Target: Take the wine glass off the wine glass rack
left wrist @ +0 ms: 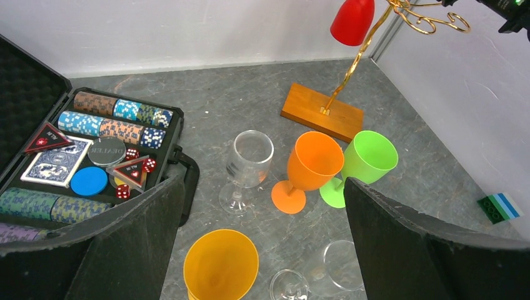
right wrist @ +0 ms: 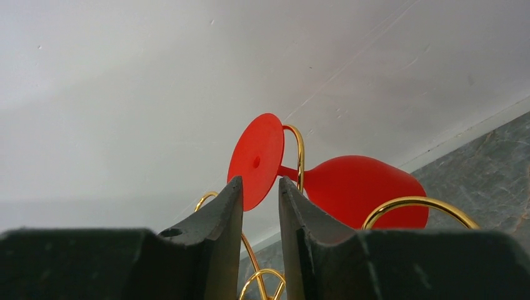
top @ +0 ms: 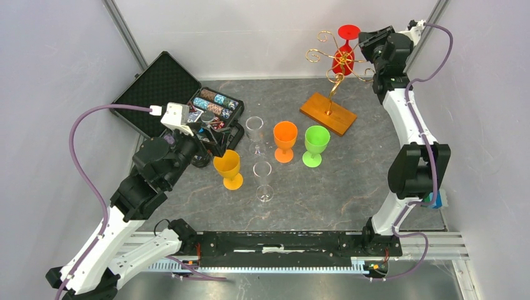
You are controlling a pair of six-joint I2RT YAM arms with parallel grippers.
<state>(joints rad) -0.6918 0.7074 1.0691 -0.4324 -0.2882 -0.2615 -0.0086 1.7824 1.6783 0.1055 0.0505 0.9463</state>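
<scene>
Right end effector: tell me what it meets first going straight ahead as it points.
The round foot of the red wine glass, hung on the wine glass rack, lies just ahead of the right end effector; the gap is unclear.

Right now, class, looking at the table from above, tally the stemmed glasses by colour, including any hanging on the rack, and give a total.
red glass: 1, hanging on the wine glass rack
orange glass: 1
amber-yellow glass: 1
green glass: 1
clear glasses: 2
Total: 6
</scene>
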